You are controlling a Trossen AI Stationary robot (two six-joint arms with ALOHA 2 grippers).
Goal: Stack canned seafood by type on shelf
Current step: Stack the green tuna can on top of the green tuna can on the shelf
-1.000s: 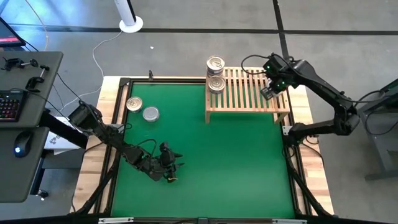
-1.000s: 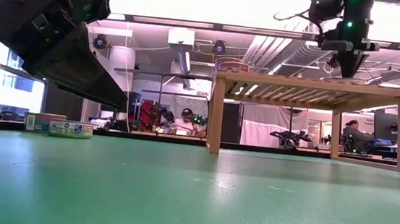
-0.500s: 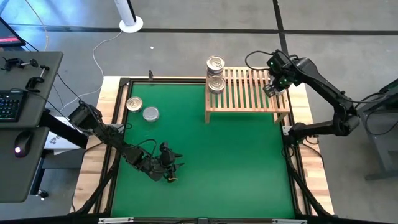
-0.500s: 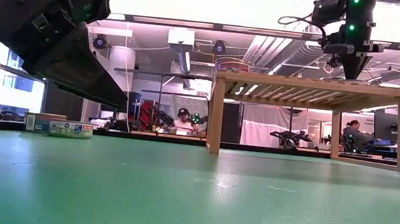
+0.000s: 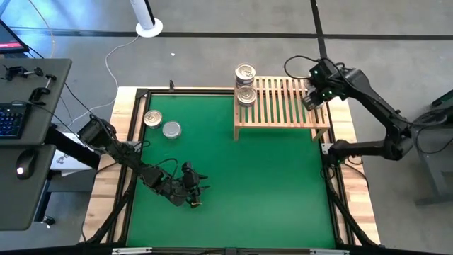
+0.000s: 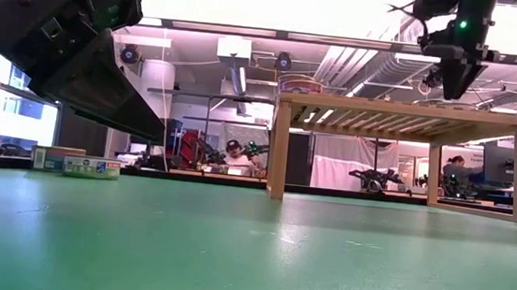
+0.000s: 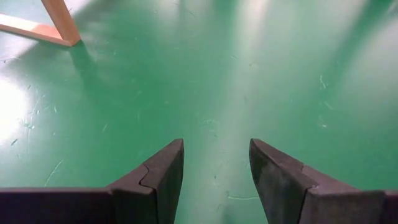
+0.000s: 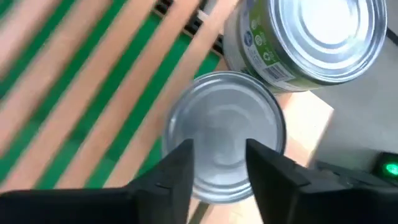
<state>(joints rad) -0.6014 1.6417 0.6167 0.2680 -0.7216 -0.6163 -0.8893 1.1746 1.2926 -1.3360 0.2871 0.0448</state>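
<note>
The light-wood slatted shelf stands at the mat's far right. Two tins sit by its far left corner: one at the far edge, one just nearer. My right gripper hovers open over the shelf's far right corner. A plain silver tin lies flat on the slats below its fingers. Beside that tin stands a can with a green label. Two more tins rest on the green mat at the far left. My left gripper stands open over bare mat near the front left.
The pale wooden table frame borders the green mat, which has free room at its middle and right. A desk with a keyboard and a mouse stands to the left. In the low view the left arm fills the upper left.
My right gripper has risen a little off the shelf's top and drifted toward the table's right edge.
</note>
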